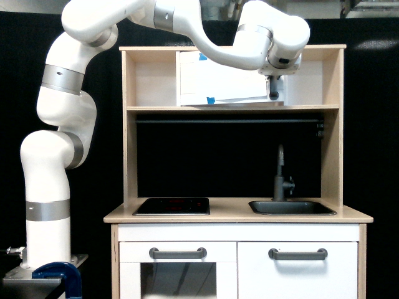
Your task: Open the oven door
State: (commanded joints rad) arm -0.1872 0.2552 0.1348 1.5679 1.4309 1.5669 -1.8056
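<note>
The oven door (pixel 227 81) is a wide white panel in the top shelf of the toy kitchen, with small blue tape bits (pixel 211 99) on it. It stands slightly ajar, its lower edge slanting against the shelf. My gripper (pixel 274 90) hangs from the white wrist at the door's right edge, shut on the vertical grey handle there. The fingers and wrist hide most of that handle. The arm reaches in from the exterior view's left, across the top of the cabinet.
Below the shelf board (pixel 234 108) are a black hob (pixel 173 205), a dark sink (pixel 292 207) and a tap (pixel 282 174). A windowed white door (pixel 178 253) and a plain cupboard door (pixel 298 253) sit lower. A blue clamp (pixel 59 277) is by the arm's base.
</note>
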